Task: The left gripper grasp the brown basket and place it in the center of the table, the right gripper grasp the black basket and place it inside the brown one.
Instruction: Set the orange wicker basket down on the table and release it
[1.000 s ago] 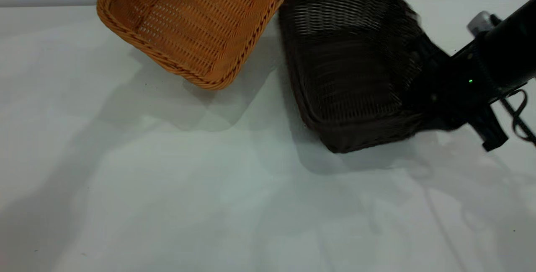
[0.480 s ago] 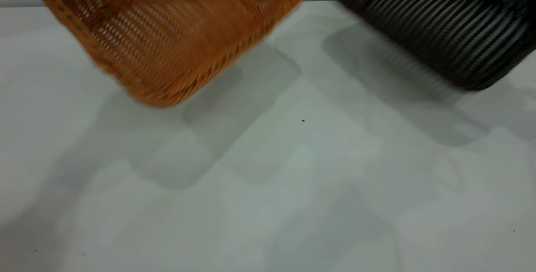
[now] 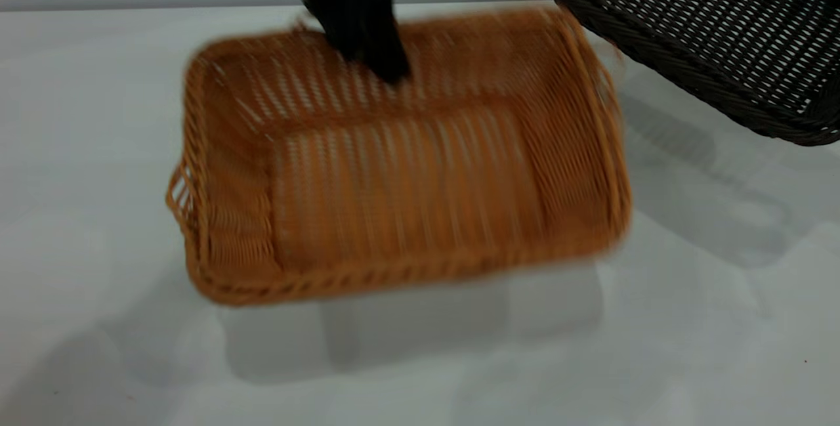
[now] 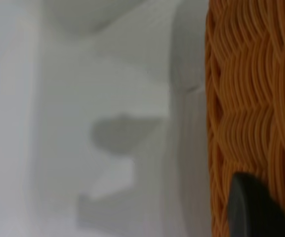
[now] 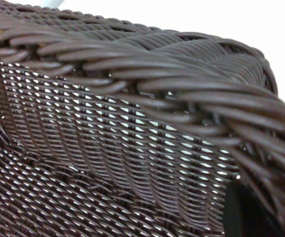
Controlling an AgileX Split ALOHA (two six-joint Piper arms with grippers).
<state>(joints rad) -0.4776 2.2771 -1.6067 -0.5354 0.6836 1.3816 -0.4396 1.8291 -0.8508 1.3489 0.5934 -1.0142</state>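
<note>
Dropping toward centre since before, my left gripper is pinching the woven brown basket's rim; the right gripper is holding the black basket aloft, its fingers' spread unclear.

No legible text or markings.

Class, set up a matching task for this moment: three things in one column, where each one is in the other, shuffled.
1. brown basket
2. black basket
3. left pincer

a. raised at the right edge of the exterior view
b. at the brown basket's far rim
c. in the middle of the table

Pairs: 1-c, 2-a, 3-b
</note>
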